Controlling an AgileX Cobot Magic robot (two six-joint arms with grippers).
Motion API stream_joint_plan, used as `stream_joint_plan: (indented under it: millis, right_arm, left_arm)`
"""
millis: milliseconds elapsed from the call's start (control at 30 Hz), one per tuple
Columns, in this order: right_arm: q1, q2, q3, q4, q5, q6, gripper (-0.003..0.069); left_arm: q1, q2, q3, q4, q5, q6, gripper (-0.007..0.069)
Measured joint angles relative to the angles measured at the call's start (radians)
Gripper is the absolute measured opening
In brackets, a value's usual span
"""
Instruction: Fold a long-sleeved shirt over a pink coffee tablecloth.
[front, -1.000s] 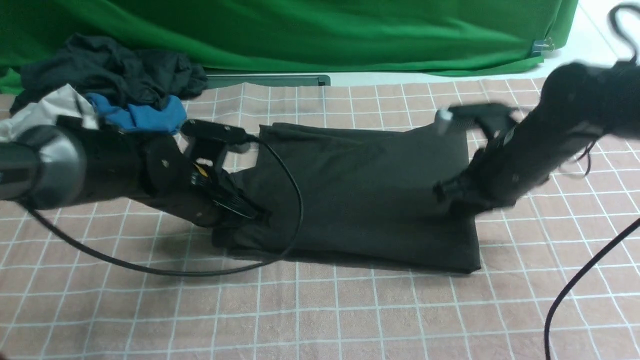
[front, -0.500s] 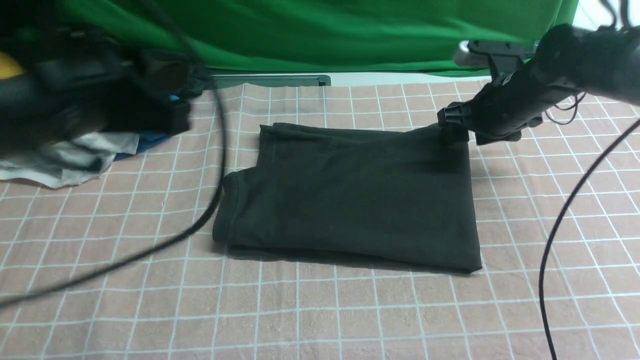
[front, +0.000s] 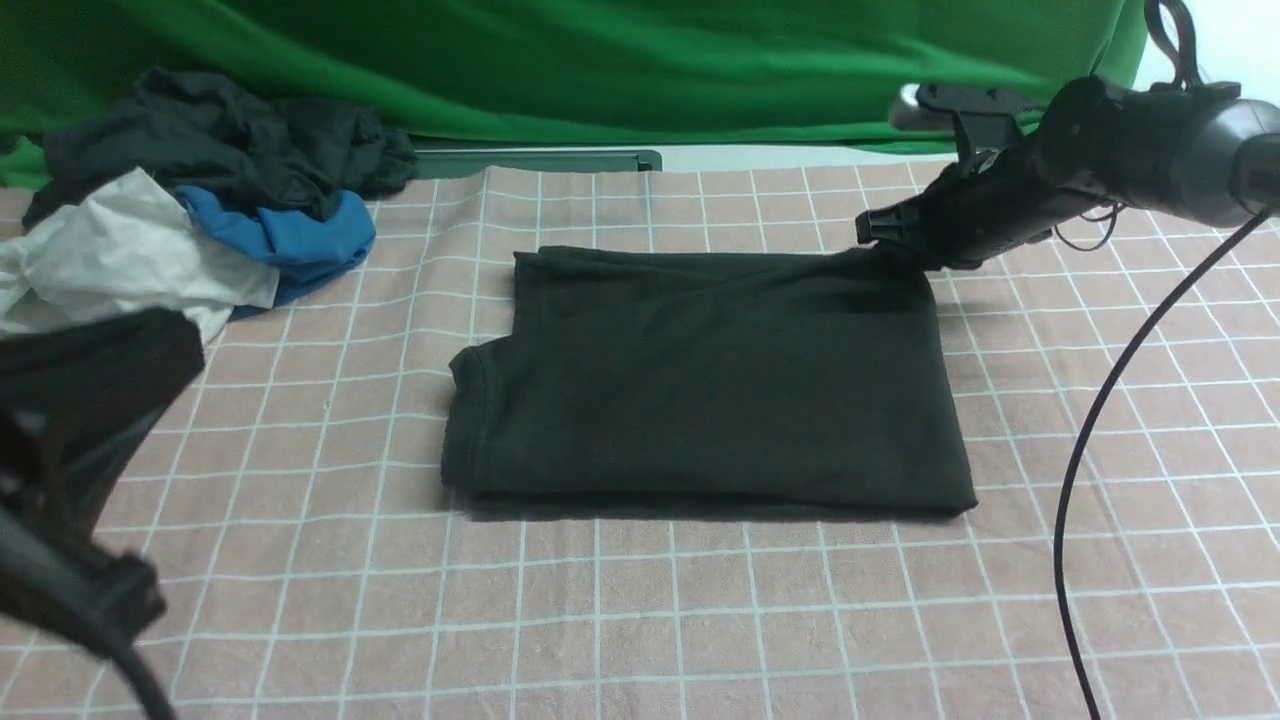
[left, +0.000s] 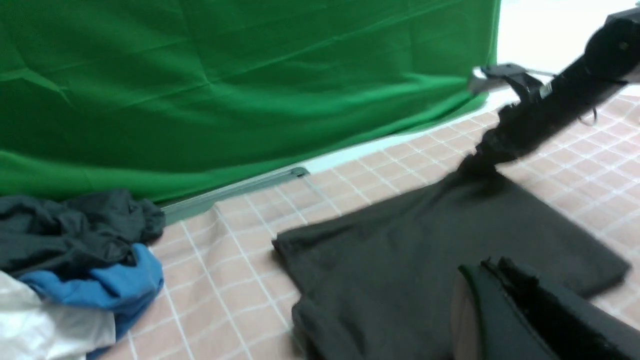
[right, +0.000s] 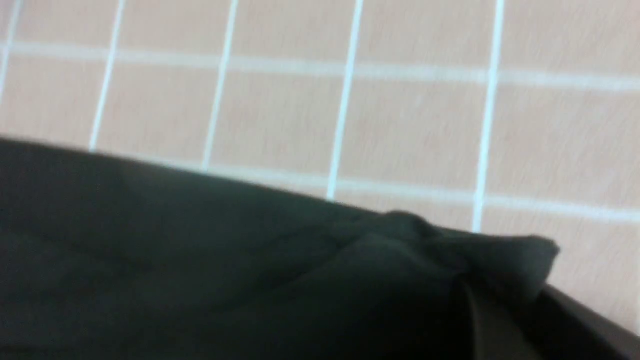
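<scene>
Tablecloth under shirt (lengthwise left-right)

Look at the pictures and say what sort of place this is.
Probably a staged test bench for robots, not a home: a green backdrop hangs behind, a checked tablecloth covers the table, and a robot arm reaches over a folded shirt.

soft even light, faint shadows, blurry wrist views, smeared left arm

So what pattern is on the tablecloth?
Pink tablecloth with a thin white grid; clearest in the front view.
</scene>
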Motion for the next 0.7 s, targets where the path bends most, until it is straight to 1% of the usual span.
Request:
stream_joint_plan:
  millis: [33,67,100,167,200,233,267,300,367,400,433,467,500,533,567,633,700]
  right_arm:
    - [0.0,0.0,0.0,-0.007,-0.019,-0.002,0.0126]
    - [-0.001,-0.002,-0.001,-0.017,-0.032,-0.002,0.0201]
    - [-0.002,-0.004,-0.001,-0.021,-0.032,-0.002,0.0246]
    - [-0.004,-0.026,-0.001,-0.026,-0.003,-0.002,0.0409]
    - [-0.005,-0.044,-0.001,-0.03,0.021,-0.002,0.0478]
    - [-0.005,-0.076,0.0,-0.036,0.06,-0.001,0.0528]
    - [-0.005,-0.102,0.0,-0.043,0.087,0.002,0.0539]
    - [-0.005,-0.132,0.0,-0.049,0.117,0.006,0.0534]
    - [-0.005,-0.207,0.007,-0.07,0.189,0.008,0.047]
    - [-0.005,-0.256,0.02,-0.077,0.222,0.008,0.0414]
    - [-0.005,-0.33,0.049,-0.081,0.257,0.008,0.0329]
    - [-0.005,-0.388,0.084,-0.083,0.274,0.008,0.0274]
    - [-0.005,-0.388,0.092,-0.084,0.274,0.008,0.0274]
    - [-0.005,-0.5,0.164,-0.088,0.293,0.018,0.0207]
    - [-0.005,-0.513,0.185,-0.088,0.295,0.02,0.0203]
    - [-0.005,-0.675,0.309,-0.09,0.319,0.046,0.0176]
    - [-0.005,-0.805,0.419,-0.091,0.328,0.067,0.0175]
  left_arm:
    - [0.0,-0.011,0.004,0.009,0.019,0.0,0.0019]
    - [0.0,-0.019,0.007,0.014,0.038,0.0,0.0019]
    - [0.0,-0.023,0.008,0.017,0.055,0.0,0.0019]
    - [0.0,-0.032,0.008,0.018,0.088,0.0,0.0019]
    - [0.0,-0.035,0.008,0.017,0.096,0.0,0.0019]
    - [0.0,-0.041,0.008,0.017,0.098,0.0,0.0019]
    - [0.0,-0.045,0.008,0.017,0.098,0.005,0.0019]
    - [0.0,-0.051,0.008,0.017,0.098,0.011,0.0019]
    - [0.0,-0.072,0.009,0.002,0.098,0.041,0.0019]
    - [0.0,-0.087,0.011,-0.013,0.097,0.061,0.0019]
    - [0.0,-0.111,0.018,-0.042,0.094,0.101,0.0019]
    - [0.0,-0.134,0.028,-0.07,0.093,0.131,0.0019]
    - [0.0,-0.139,0.03,-0.081,0.093,0.137,0.0019]
    - [0.0,-0.182,0.054,-0.127,0.085,0.176,0.0019]
    - [0.0,-0.193,0.062,-0.139,0.081,0.183,0.0019]
    - [0.0,-0.258,0.109,-0.194,0.035,0.203,0.0019]
    - [0.0,-0.295,0.153,-0.221,-0.021,0.209,0.0019]
